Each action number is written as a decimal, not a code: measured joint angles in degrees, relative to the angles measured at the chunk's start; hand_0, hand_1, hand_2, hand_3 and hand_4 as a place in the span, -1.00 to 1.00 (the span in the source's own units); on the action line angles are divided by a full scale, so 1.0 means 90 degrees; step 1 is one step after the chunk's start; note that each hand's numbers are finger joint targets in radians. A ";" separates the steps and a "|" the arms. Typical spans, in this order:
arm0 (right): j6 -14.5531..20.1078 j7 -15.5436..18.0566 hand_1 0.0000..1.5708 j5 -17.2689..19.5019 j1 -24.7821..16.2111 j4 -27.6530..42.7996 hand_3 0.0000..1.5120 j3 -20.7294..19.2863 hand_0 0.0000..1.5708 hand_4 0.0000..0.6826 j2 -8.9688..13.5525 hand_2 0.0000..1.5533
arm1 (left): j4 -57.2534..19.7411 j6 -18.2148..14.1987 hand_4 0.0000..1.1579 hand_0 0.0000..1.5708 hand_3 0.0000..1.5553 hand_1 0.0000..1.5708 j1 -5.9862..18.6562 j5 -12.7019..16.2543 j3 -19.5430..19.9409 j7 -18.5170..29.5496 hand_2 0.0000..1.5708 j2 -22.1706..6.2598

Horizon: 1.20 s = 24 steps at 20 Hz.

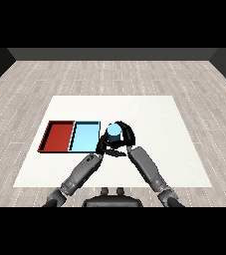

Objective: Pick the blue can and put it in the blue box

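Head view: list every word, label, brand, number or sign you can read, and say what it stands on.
No readable text anywhere.
Blue can, held in the right hand: no label or print to be made out.
Red tray and light blue tray: plain, no markings.
White table: plain, no signs.

We see only the top of the blue can [114,131]; the right hand [125,134] hides its sides. The left hand [104,146] (dark, crowded) stays unclear to us.

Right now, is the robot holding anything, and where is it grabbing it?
Yes. The right hand curls round the side of the blue can, beside the blue tray. The left hand is close below it; its hold cannot be told.
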State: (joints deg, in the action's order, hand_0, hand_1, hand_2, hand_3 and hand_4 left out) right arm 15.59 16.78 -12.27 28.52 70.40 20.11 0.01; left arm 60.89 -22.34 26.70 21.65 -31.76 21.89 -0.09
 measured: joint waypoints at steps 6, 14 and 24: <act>0.0101 -0.0027 0.82 -0.0077 0.0003 0.0060 0.81 0.0194 0.82 0.56 0.0030 0.88 | -0.0199 -0.0157 -1.00 -1.00 -1.00 -1.00 0.0305 0.0217 -0.0099 -0.0038 -1.00 -0.0015; 0.0221 0.0028 0.83 -0.0240 0.0183 -0.0108 0.79 0.0370 0.83 0.53 0.0052 0.86 | -0.0350 -0.0258 -1.00 -1.00 -1.00 -1.00 0.0503 0.0472 -0.0275 0.0062 -1.00 -0.0100; 0.0604 -0.0180 0.84 -0.0226 0.0268 0.0116 0.81 0.0842 0.84 0.50 0.0113 0.87 | -0.0632 -0.0448 0.34 -1.00 -1.00 -1.00 0.0640 0.0614 -0.0362 0.0152 -0.51 -0.0154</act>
State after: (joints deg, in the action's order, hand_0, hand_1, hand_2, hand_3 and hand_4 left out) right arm 21.03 15.16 -14.31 30.93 71.44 27.68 1.03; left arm 55.20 -26.37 32.46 27.18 -35.02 23.26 -1.47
